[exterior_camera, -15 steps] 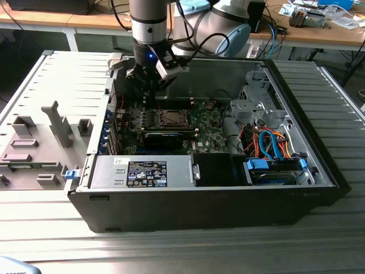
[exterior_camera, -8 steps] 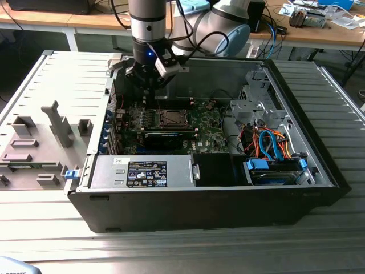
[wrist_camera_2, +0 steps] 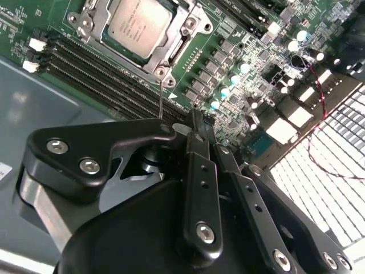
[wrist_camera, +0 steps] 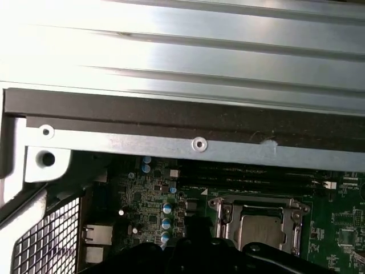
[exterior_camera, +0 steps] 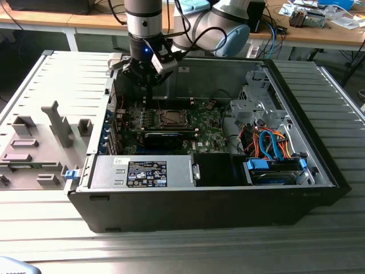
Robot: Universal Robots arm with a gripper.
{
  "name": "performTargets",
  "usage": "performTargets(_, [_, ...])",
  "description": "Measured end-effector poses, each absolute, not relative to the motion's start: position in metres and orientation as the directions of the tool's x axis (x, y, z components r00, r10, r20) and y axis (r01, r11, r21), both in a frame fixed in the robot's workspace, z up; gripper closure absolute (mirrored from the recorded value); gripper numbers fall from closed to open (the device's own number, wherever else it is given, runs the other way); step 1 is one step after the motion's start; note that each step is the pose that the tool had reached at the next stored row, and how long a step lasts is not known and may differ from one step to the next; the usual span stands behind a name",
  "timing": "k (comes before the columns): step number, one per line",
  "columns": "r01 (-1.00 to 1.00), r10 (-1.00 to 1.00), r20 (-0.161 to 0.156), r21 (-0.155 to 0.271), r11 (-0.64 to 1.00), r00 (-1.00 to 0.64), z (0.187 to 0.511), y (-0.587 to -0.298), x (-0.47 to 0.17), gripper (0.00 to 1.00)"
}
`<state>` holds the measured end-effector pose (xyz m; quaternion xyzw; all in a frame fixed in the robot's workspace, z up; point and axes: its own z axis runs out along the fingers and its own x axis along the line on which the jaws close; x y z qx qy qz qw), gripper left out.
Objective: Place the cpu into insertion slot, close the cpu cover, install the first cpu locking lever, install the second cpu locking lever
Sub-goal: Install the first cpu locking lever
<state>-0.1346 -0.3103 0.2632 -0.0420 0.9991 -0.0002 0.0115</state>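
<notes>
The cpu (wrist_camera_2: pixel 140 23) lies flat in the insertion slot (exterior_camera: pixel 171 118) on the green board, silvery top up. The cpu cover (wrist_camera_2: pixel 181 35) lies down around it as a metal frame, its window showing the chip; in the first wrist view the cpu (wrist_camera: pixel 259 228) and the cpu cover (wrist_camera: pixel 228 208) sit just past the gripper's body. A thin wire locking lever (wrist_camera_2: pixel 161 103) stands up from the socket's corner. My gripper (wrist_camera_2: pixel 201 119) hangs above the board beside the socket, towards the exterior view's left and rear (exterior_camera: pixel 149 96), its black fingers (wrist_camera_2: pixel 197 171) pressed together with nothing between them.
Long memory slots (wrist_camera_2: pixel 97 74) run beside the socket. A black graphics card (exterior_camera: pixel 162 137) and the silver power supply (exterior_camera: pixel 142 171) lie in front. Drive cage and cables (exterior_camera: pixel 268 142) fill the exterior view's right. The case's back wall (wrist_camera: pixel 171 142) is close. Grey fixtures (exterior_camera: pixel 40 142) stand outside.
</notes>
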Motion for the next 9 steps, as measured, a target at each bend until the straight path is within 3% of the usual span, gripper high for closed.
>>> performTargets(9, [-0.084, -0.083, -0.027, 0.013, 0.996, -0.996, 0.275, -0.31, -0.137, 0.89])
